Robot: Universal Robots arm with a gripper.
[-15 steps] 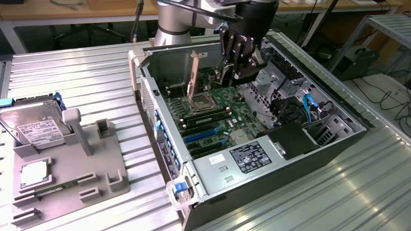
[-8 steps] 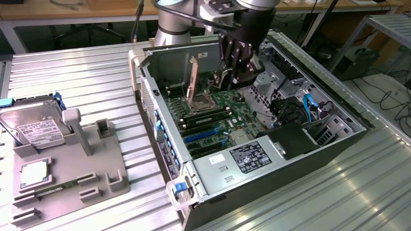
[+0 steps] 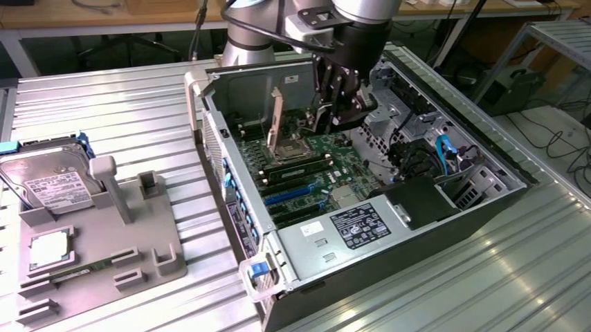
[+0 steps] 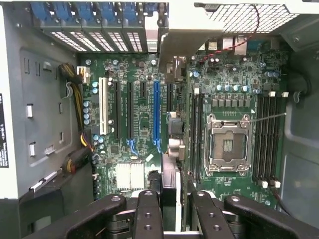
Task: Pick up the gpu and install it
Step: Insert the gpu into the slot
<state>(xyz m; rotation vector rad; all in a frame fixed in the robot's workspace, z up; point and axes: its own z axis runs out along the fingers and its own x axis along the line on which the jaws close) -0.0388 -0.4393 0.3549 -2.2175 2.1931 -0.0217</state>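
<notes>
The gpu (image 4: 168, 174) hangs edge-on between my fingers (image 4: 147, 214), a thin dark card running down toward the motherboard, with its silver bracket (image 4: 182, 37) at the far end by the rear slot openings. My gripper (image 4: 169, 204) is shut on it. In the exterior view the gripper (image 3: 337, 93) reaches down into the open computer case (image 3: 480, 183), and the gpu (image 3: 344, 117) sits just above the green motherboard (image 3: 319, 162). The card hovers near the long blue expansion slot (image 4: 156, 114); whether it touches the board I cannot tell.
The case walls close in around the gripper. An open CPU socket (image 4: 228, 144) with its raised lever (image 3: 275, 117) and the memory slots (image 4: 269, 139) lie beside the card. On the grey holder (image 3: 102, 235) at the exterior view's left rest a hard drive (image 3: 51, 183) and a CPU (image 3: 46, 250).
</notes>
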